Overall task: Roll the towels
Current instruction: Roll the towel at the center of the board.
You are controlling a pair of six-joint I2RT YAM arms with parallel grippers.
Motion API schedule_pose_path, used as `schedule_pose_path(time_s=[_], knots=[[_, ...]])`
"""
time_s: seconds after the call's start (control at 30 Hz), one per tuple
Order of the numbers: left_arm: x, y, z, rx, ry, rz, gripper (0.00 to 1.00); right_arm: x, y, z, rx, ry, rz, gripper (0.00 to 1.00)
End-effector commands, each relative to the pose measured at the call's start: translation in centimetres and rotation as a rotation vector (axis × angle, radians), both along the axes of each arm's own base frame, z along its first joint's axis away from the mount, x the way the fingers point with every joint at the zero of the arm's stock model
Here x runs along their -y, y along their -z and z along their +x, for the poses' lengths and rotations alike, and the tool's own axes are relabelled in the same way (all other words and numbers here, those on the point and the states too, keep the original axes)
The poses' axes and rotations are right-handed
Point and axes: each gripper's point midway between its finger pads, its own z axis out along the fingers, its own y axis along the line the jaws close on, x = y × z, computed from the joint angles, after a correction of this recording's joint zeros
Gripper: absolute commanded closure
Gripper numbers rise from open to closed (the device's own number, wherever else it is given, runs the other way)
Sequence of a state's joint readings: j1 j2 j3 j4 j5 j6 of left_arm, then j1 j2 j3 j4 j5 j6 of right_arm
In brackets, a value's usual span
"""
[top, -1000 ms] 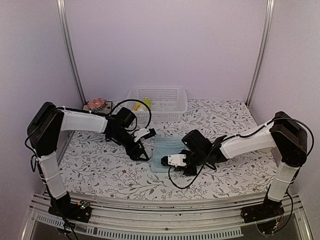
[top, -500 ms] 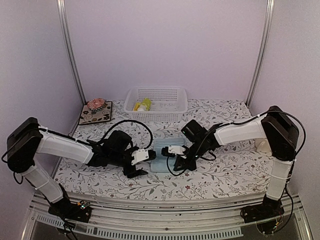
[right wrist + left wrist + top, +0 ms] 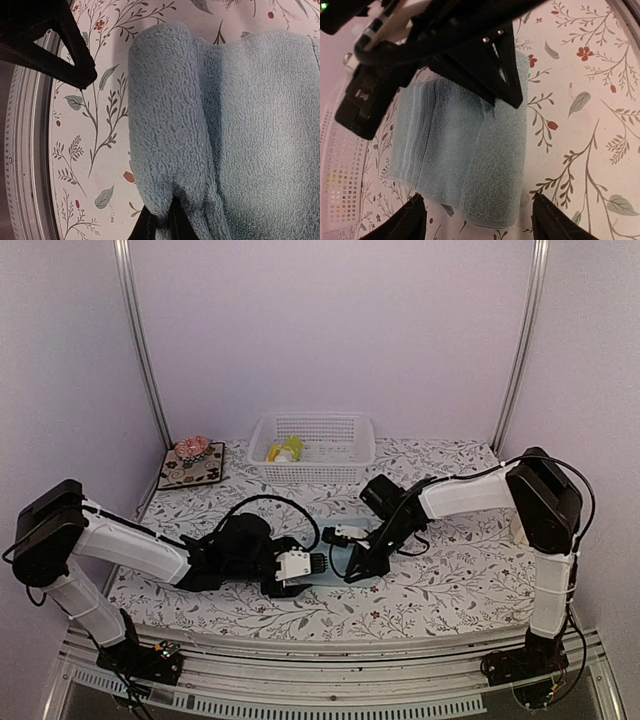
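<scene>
The pale light blue towel (image 3: 337, 553) lies flat on the floral tabletop, with its near edge turned over into a thick roll (image 3: 495, 165). My right gripper (image 3: 160, 226) is shut on one end of that roll (image 3: 165, 125), pinching the fold between its dark fingers. My left gripper (image 3: 481, 225) is open at the roll's other end, a fingertip (image 3: 412, 220) on each side and neither touching the cloth. In the top view the two grippers (image 3: 314, 564) (image 3: 353, 567) face each other across the towel. The yellow-green towel (image 3: 286, 450) sits in the white basket.
The white mesh basket (image 3: 340, 430) stands at the back centre. A dark floral mat (image 3: 210, 472) with a pinkish object on it lies at the back left. The table's metal front rail (image 3: 22, 150) runs some way in front of the roll.
My left arm has swung from the towel's left side down low to its near-left, jaws now facing the roll. My right gripper has turned in place, still on the towel.
</scene>
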State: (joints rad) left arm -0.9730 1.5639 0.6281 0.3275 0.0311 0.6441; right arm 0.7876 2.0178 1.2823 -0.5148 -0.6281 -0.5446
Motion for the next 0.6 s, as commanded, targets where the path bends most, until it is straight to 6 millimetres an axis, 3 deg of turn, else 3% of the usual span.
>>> schedule_pose_path(time_s=[0.0, 0.33, 0.57], knots=[[1.7, 0.4, -0.4, 0.039, 0.052, 0.025, 0.28, 1.3, 2.1, -1.6, -0.113, 0.015, -0.083, 0.92], [1.8, 4.2, 0.6, 0.017, 0.001, 0.156, 0.3, 1.6, 2.9, -1.7, -0.127, 0.017, -0.102, 0.92], [1.6, 4.9, -0.1, -0.009, 0.029, 0.173, 0.45, 1.7, 3.3, -1.5, -0.133, 0.024, -0.108, 0.91]])
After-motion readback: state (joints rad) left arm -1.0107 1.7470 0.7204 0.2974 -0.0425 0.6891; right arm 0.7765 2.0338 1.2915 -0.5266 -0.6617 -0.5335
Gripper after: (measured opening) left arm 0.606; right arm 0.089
